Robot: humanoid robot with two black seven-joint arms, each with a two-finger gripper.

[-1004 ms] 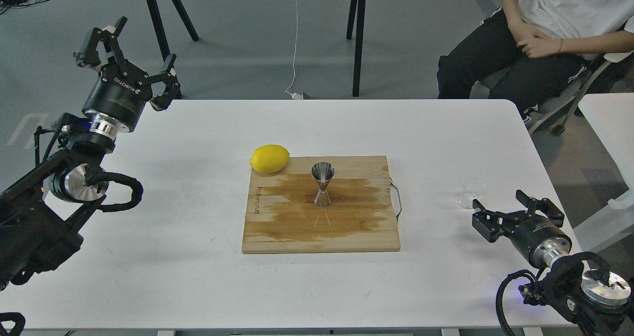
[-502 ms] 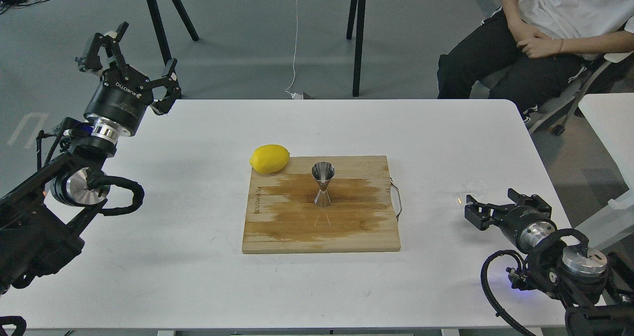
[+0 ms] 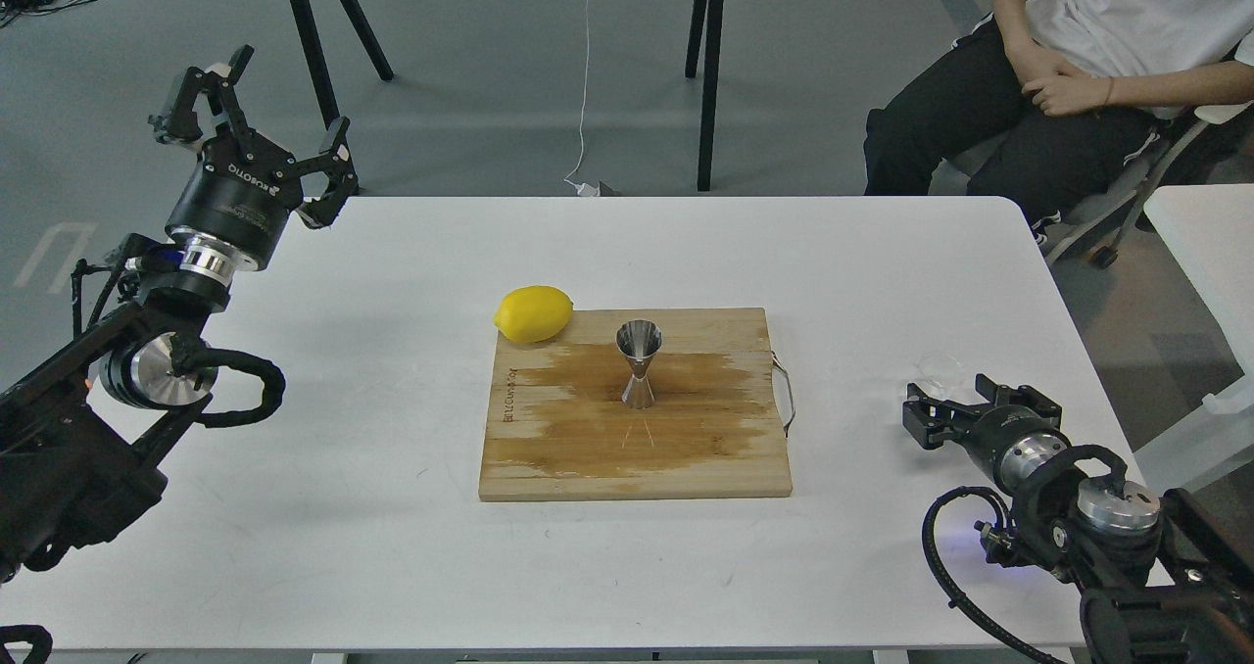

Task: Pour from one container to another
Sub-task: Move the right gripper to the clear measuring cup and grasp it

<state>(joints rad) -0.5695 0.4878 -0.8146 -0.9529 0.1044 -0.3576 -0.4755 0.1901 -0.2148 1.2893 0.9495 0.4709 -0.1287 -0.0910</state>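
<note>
- White table (image 3: 392, 566) carries a wooden board (image 3: 549, 449), a steel jigger (image 3: 638, 364) upright on it, a lemon (image 3: 533, 313) at its corner.
- Glass cup (image 3: 939, 368) sits right, just beyond the right gripper (image 3: 965, 402), fingers apart.
- Left gripper (image 3: 257, 120) hangs spread, empty.

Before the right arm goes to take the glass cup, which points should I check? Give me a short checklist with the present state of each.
1. Right gripper open: ok, fingers spread.
2. Glass cup free and within reach: ok, it stands on the table just beyond the gripper, not yet held.
3. Liquid in the cup: cannot tell, the glass is too clear and small.
4. Jigger upright on the cutting board: ok.
5. Pouring path clear: ok, the lemon sits at the board's far left corner, apart from the jigger.
6. Left gripper out of the way: ok, open, raised at the table's far left.
</note>
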